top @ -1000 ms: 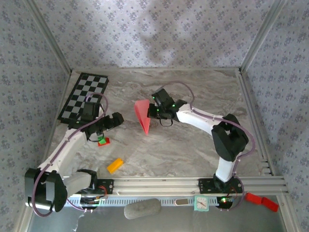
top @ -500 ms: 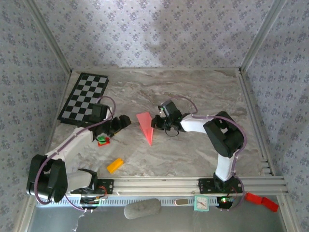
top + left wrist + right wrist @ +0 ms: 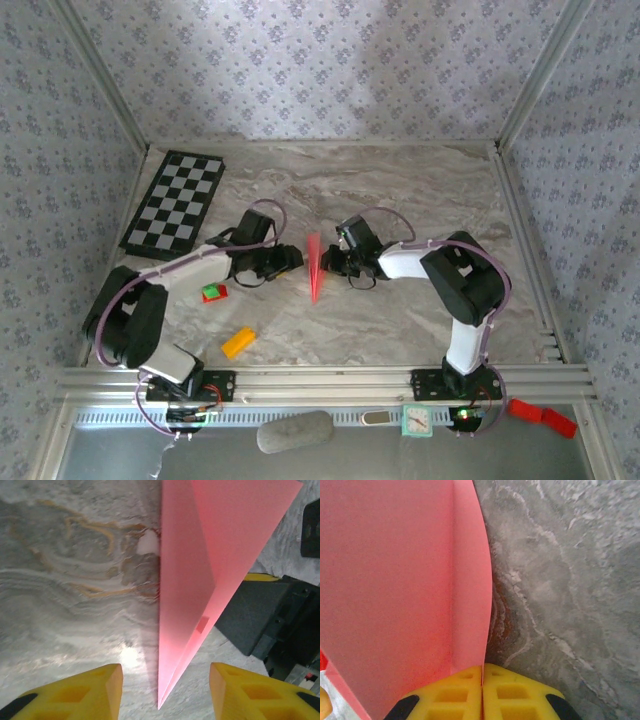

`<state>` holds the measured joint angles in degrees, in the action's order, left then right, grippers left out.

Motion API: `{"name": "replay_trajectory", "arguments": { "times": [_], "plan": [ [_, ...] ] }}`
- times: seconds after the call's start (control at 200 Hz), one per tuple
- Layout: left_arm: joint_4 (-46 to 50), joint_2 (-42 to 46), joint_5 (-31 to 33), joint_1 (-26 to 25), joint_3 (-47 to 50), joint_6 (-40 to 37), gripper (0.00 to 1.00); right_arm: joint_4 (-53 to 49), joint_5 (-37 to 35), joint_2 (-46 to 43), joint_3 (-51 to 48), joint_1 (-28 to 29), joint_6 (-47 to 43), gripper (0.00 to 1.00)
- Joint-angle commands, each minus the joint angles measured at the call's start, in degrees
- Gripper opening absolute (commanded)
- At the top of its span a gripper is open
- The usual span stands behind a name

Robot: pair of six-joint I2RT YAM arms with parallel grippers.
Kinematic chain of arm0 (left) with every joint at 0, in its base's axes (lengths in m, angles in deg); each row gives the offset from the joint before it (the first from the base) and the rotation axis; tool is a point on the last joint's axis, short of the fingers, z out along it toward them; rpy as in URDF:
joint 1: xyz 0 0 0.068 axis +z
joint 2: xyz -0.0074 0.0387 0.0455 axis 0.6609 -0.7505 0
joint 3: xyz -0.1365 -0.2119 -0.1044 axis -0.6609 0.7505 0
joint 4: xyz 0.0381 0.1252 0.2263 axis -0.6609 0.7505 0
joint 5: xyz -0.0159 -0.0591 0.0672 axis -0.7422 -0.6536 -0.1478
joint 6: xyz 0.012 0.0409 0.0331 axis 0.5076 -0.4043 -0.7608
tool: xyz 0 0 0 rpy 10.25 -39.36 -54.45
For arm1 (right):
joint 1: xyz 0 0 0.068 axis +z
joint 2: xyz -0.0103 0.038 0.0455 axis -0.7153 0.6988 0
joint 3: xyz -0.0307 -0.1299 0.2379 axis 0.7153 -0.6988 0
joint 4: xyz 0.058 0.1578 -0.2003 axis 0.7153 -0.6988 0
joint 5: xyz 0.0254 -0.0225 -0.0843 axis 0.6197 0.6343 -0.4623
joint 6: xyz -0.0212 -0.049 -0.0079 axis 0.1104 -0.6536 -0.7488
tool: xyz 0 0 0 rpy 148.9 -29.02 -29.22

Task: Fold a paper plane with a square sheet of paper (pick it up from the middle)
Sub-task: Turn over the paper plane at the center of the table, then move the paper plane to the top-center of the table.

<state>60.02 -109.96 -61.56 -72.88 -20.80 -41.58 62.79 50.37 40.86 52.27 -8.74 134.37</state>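
The paper plane point(image 3: 315, 264) stands on edge, a narrow pink dart right at the right gripper's point(image 3: 327, 262) fingertips. That gripper's yellow fingers point(image 3: 455, 695) are pressed together, pinching the paper's edge. Just across the plane, the left gripper point(image 3: 293, 260) has its fingers point(image 3: 85, 692) spread, with the plane's tip between them and touching neither. Behind the left gripper's wrist lies a red-and-green block point(image 3: 213, 293), and nearer the arm bases an orange block point(image 3: 238, 342).

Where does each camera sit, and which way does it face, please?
Top external: above and behind the arms, looking down on the marble table; both arms, left claw, right claw.
Left wrist: on the left arm, faces the paper plane over the table; own yellow fingers apart.
Right wrist: faces the plane's side; own fingers pinch its edge.
Shared: all three show the plane.
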Motion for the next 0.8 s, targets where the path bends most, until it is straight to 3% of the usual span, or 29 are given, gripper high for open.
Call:
{"name": "replay_trajectory", "arguments": {
  "times": [0.0, 0.15, 0.33, 0.425, 0.795],
  "plan": [
    [-2.8, -1.7, -1.6, -0.3, -1.7, -0.2, 0.46, -0.1, -1.3, -2.1, -0.7, -0.5, 0.2, 0.09],
    [-2.4, -2.2, -0.1, -2.5, -3.5, -0.6, 0.43, -0.2, -1.0, -2.2, -0.6, -0.5, 0.1, 0.09],
    [2.3, -4.5, 6.6, -3.2, -5.3, -1.0, 0.31, -0.5, -0.8, -1.9, -0.3, -0.6, -0.2, 0.09],
    [2.9, -4.7, 9.2, -3.1, -5.1, -0.9, 0.31, -0.9, -0.8, -1.9, -0.2, -0.6, -0.3, 0.09],
    [-0.8, -9.0, 6.7, -2.2, -6.8, -1.2, 0.27, -1.0, -0.3, -1.5, 0.2, -0.7, -0.5, 0.09]
  ]
}}
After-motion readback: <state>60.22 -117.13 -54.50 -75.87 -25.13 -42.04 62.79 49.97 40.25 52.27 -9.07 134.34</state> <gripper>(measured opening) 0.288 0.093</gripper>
